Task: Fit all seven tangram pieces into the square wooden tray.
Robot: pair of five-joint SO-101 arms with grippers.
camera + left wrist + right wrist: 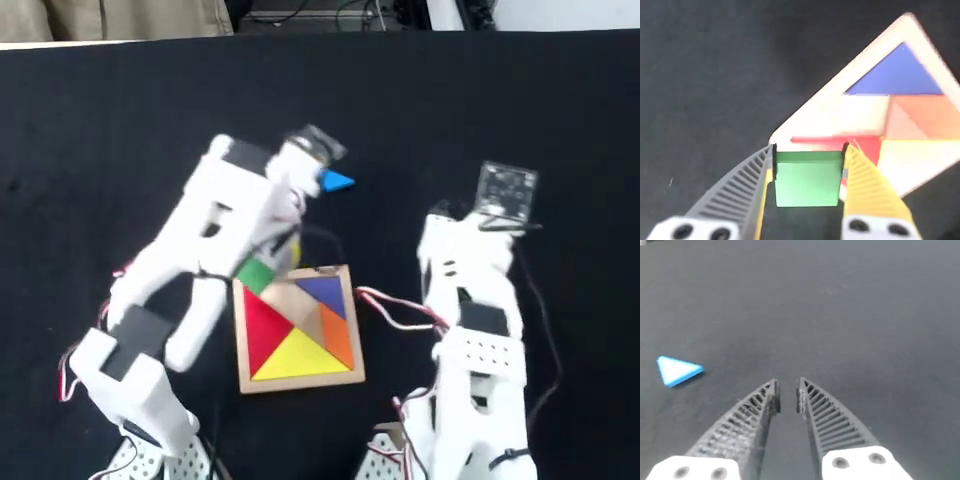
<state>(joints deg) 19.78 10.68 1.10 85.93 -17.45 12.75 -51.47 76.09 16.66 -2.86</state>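
The black table (560,100) in front of me carries the square wooden tray (300,383), lying flat near the middle of its near edge. A small blue triangle (337,181) lies well apart from it, farther toward the far edge.

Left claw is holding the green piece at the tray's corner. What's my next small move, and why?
Probably ease the left claw a little farther in over the tray before lowering. The left wrist view shows the green piece gripped between the fingers at the tray's rim, short of the pale, unfilled-looking area next to the red piece.
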